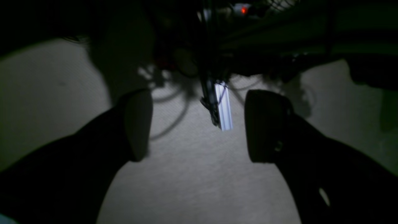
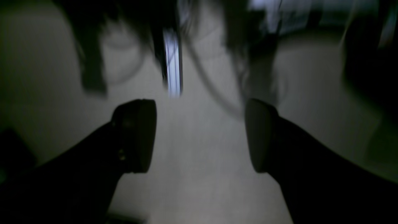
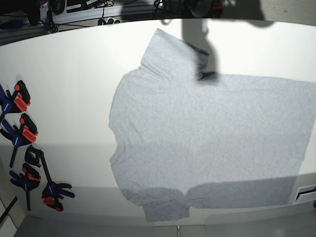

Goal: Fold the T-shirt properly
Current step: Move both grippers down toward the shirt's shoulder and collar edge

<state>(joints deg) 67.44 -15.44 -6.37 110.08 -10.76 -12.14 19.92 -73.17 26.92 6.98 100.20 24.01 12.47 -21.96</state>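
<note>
The T-shirt (image 3: 207,128) lies spread flat on the white table (image 3: 64,98) in the base view, plain grey side up. Its collar points left, its hem lies at the right, and one sleeve points to the far edge, the other to the near edge. Neither arm shows in the base view. In the left wrist view my left gripper (image 1: 199,127) stands open above a pale surface, nothing between its fingers. My right gripper (image 2: 199,137) is likewise open and empty in the dim, blurred right wrist view. The T-shirt does not show clearly in either wrist view.
Several blue and red clamps (image 3: 22,133) lie along the table's left edge. Cables and equipment sit beyond the far edge. A short aluminium bar (image 1: 224,105) hangs ahead of the left gripper, and a similar bar (image 2: 173,62) shows ahead of the right one.
</note>
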